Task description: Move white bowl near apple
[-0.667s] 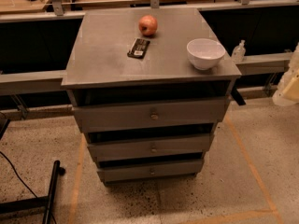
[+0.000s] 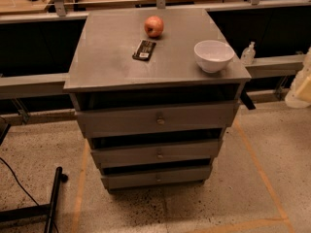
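Observation:
The white bowl (image 2: 214, 55) stands upright near the front right corner of the grey cabinet top (image 2: 112, 57). The red-orange apple (image 2: 154, 26) sits toward the back middle of the top, well apart from the bowl. A flat black packet (image 2: 144, 50) lies between them, just in front of the apple. The gripper is partly in view at the right edge of the camera view.
The cabinet has three drawers (image 2: 158, 120) facing me. A small clear bottle (image 2: 248, 54) stands on a rail to the right. A black bar (image 2: 52, 200) lies on the speckled floor at lower left. Orange tape lines (image 2: 257, 169) mark the floor. A workbench runs behind.
Nothing on the cabinet top has moved; the view is essentially the same as before.

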Controlling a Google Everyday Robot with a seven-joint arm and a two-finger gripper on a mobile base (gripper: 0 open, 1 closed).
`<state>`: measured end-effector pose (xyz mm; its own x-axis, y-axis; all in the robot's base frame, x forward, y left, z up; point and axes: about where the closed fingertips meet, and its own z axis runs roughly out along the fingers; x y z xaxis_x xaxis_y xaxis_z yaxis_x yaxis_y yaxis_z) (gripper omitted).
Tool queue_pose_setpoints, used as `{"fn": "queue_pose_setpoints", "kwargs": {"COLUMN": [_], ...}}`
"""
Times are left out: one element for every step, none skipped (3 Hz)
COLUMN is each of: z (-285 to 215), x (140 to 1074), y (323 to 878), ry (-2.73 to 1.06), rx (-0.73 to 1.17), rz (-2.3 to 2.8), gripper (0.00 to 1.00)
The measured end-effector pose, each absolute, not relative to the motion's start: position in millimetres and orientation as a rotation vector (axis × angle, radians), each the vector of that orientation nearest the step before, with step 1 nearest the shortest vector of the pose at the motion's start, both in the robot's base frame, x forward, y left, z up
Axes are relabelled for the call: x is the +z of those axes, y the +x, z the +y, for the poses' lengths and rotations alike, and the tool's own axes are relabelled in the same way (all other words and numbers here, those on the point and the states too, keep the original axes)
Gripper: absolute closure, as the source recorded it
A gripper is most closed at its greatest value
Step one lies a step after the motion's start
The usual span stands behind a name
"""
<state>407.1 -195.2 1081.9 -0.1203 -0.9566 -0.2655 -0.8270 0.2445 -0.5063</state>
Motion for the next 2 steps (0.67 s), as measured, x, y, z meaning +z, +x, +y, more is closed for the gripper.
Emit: {"fn": "queue_pose_setpoints", "kwargs": {"z": [-206,-218], "x": [1066,1028], "y": [441,516], "ry": [-1.689,-1.793], "rx": [-0.39,-0.499], "rz": [1.979,1.982], "gripper": [0.0,0.0]}}
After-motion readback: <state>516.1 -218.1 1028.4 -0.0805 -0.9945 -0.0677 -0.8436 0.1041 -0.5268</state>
